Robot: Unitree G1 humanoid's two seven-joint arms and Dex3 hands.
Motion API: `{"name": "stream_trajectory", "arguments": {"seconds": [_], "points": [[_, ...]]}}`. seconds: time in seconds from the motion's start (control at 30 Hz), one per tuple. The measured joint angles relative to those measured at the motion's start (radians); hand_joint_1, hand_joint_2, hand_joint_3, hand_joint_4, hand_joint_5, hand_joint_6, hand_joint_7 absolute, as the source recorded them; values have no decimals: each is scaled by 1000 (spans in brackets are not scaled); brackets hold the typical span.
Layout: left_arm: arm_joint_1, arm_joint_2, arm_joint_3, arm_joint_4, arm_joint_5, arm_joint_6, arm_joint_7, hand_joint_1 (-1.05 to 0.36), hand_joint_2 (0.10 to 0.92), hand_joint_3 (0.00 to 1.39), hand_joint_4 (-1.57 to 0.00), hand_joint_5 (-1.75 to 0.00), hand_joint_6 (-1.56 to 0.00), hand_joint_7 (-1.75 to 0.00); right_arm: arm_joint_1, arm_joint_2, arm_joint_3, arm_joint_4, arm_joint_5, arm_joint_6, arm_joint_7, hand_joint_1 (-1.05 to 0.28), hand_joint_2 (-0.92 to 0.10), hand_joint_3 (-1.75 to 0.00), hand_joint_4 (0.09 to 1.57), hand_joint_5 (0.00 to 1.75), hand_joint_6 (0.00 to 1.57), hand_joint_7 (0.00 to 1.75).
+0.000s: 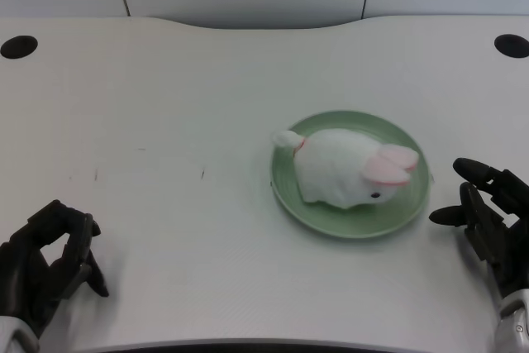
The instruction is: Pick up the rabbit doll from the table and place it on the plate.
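- Rabbit doll (347, 168): judged from its plush look, it is light, soft and squashy, not fragile and not slippery; the fabric should give under the fingers and spring back. The best hold would be across the plump middle of the body, where there is most bulk to close on; the ears and the tail are too small and floppy to carry it well.
- Rabbit doll, placing: it lies on the plate (331, 219), its body filling the middle and its tail reaching over the rim at about 10 o'clock. Going by the task, the placing looks done.
- Rabbit doll, looks: a white, rounded body with a low, loaf-like shape, the head toward 4 o'clock of the plate. Two pink-lined ears fold back along the head toward 3 o'clock. A small dark eye shows low on the face, and a little white tail with a touch of pink at its root sticks out at the other end.
- Plate: round, pale green, shallow, with a raised rim, sitting on the white table (165, 105) toward 3 o'clock of the table's middle.
- Left hand (45, 262): down at 8 o'clock of the view, well apart from the plate, held above the table near its near edge. Its black fingers are curled inward with nothing between them, so it is clenched and empty.
- Right hand (488, 212): at 4 o'clock of the view, just beside the plate's rim but not touching it, holding nothing.
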Motion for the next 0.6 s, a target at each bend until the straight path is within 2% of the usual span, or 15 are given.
{"name": "stream_trajectory", "arguments": {"seconds": [0.07,0.37,0.5,0.6], "points": [[-4,-5,0,6,-2,-3,0,-602,921,641,-1059,-1746,-799,-1746,0,-2,1,2,-6,0,-4,-404,-921,-288,878,1063,862,516],[-45,-5,17,64,-6,-12,-18,-617,921,593,-1178,-1746,-950,-1746,-5,-2,-1,7,-9,9,-9,-391,-921,-312,895,1034,866,510],[-48,-5,18,72,-6,-12,-21,-611,921,578,-1189,-1746,-960,-1746,-9,-3,-6,17,-6,9,8,-399,-921,-317,889,1023,867,501],[-60,-7,21,75,-7,-12,-21,-611,921,569,-1185,-1746,-958,-1746,-15,-3,-19,25,3,13,21,-400,-921,-315,872,1004,871,492]]}}
